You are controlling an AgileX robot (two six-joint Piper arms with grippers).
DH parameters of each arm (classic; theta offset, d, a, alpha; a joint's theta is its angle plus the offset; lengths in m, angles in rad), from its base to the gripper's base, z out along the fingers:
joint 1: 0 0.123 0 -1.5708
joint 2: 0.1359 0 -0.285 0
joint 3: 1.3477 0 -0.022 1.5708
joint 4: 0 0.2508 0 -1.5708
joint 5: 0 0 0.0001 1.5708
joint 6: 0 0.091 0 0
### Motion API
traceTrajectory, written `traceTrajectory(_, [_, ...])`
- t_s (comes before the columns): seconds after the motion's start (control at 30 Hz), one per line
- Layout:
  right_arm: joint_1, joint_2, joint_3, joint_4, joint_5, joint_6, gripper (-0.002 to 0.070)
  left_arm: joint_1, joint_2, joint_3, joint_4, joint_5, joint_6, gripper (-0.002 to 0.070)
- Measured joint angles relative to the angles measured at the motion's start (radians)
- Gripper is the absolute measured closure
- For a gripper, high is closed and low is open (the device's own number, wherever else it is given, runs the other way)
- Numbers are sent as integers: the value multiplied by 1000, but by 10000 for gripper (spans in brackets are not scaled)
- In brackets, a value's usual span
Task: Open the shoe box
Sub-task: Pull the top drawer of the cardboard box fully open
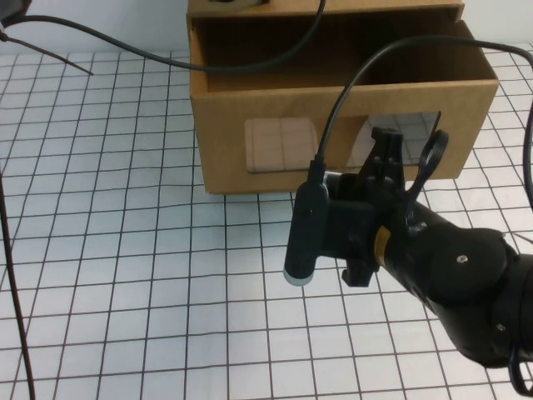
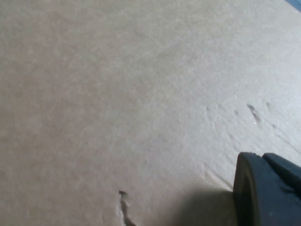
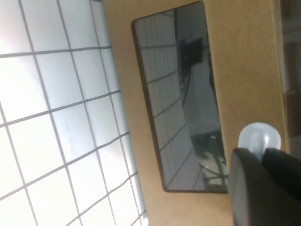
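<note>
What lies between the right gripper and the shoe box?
A small whitish round piece shows there, at the fingertips; in the high view the shut right gripper is at a front window of the shoe box. The left gripper hangs close to plain cardboard.

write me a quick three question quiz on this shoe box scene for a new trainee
1. True or false: the shoe box has its top closed.
2. Where is the right gripper, which is shut?
A) in front of the box, at its right window
B) inside the box
C) raised high above the box
3. The left gripper is out of the high view. What surface does its wrist view show right beside it?
Key: 1 false, the inside shows from above. 2 A. 3 plain brown cardboard.
</note>
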Motion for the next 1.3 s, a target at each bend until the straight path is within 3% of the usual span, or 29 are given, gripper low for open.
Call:
traceTrajectory(0.6, [89,-18,6,156,64,-23,664,0,0,0,-2,2,-34,678])
traceTrajectory(1.3, [100,-30,6,342,71,-153,663,0,0,0,0,2,-36,678])
